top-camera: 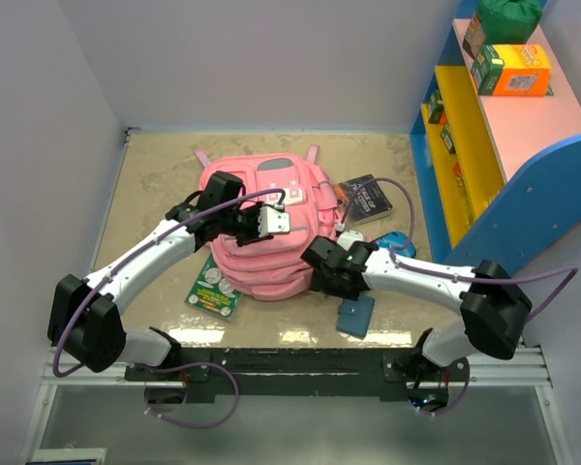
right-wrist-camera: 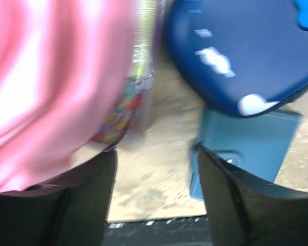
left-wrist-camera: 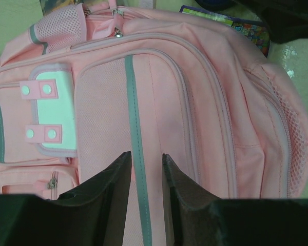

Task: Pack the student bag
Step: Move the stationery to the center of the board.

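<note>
Nearest the arm bases, at five o'clock from the middle of the beige stone-patterned tabletop, lies a flat teal-blue rectangular case. At seven o'clock a green printed card lies flat, touching the bag's near-left edge.

The right gripper sits low at the bag's four o'clock edge. It is released: its dark fingers stand wide apart with bare tabletop between them and pink fabric beside the left one.

The student bag, a large pink fabric backpack with grey trim, lies in the middle of the tabletop with its front pockets up. The left gripper hangs over its upper face, its fingers a narrow gap apart on either side of a grey stripe. Whether they pinch the fabric I cannot tell.

Farther off, at the bag's two o'clock, a dark book with a colourful cover lies beside it. A rounded blue object lies at three o'clock. Far right stands a blue, yellow and pink shelf unit carrying an orange box.
</note>
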Action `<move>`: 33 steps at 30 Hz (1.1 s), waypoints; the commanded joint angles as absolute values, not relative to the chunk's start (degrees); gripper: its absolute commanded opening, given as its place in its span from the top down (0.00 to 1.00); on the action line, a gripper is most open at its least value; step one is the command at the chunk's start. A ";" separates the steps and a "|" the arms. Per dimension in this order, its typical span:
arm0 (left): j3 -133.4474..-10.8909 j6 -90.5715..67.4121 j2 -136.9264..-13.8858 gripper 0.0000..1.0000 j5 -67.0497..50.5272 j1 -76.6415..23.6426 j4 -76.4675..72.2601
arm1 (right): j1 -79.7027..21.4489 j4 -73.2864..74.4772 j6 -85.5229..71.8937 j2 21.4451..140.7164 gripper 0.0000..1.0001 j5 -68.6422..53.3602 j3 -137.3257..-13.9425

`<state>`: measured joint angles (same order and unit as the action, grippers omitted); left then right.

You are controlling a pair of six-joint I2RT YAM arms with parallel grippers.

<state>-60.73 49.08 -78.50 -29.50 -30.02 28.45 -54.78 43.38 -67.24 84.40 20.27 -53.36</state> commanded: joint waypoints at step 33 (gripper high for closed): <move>-63.46 49.66 -78.05 0.64 -29.26 -29.97 32.69 | -57.21 35.68 -74.53 75.13 0.24 20.48 -35.50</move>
<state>-62.78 49.08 -78.50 -28.42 -30.02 32.53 -56.12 38.15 -74.61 72.01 21.54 -34.74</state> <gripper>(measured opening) 0.347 0.837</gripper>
